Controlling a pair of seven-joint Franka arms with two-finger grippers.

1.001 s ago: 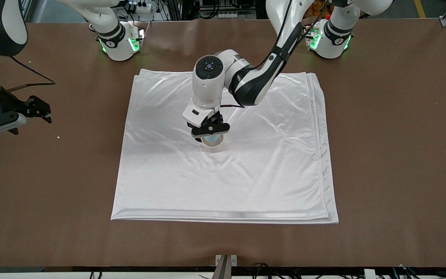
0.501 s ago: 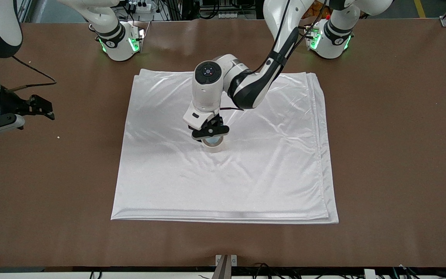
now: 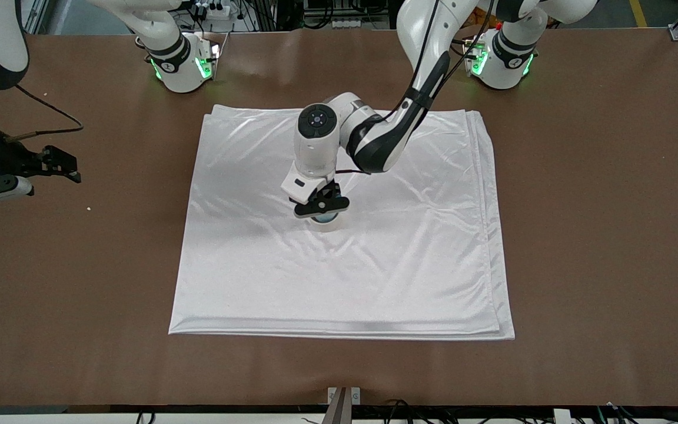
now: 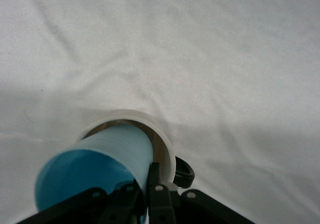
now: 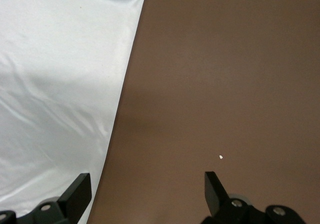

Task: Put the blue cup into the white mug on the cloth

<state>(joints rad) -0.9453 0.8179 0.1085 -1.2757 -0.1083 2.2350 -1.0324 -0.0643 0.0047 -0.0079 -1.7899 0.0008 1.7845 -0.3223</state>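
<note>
The white cloth (image 3: 374,265) lies spread in the middle of the table. The white mug (image 3: 332,224) stands near its middle, its rim (image 4: 165,139) and black handle (image 4: 184,172) showing in the left wrist view. My left gripper (image 3: 322,211) is right over the mug, shut on the rim of the blue cup (image 4: 100,169), whose lower part sits tilted inside the mug. In the front view only a sliver of the blue cup (image 3: 325,218) shows under the fingers. My right gripper (image 3: 59,166) is open and empty over bare table beside the cloth at the right arm's end.
The brown table (image 3: 598,235) surrounds the cloth. A cable (image 3: 50,112) hangs over it from the right arm. A small white crumb (image 5: 221,157) lies on the table under the right gripper. The cloth's edge (image 5: 120,108) shows in the right wrist view.
My left gripper has come down with the blue cup, which now sits lower in the mug. The right gripper shifted slightly.
</note>
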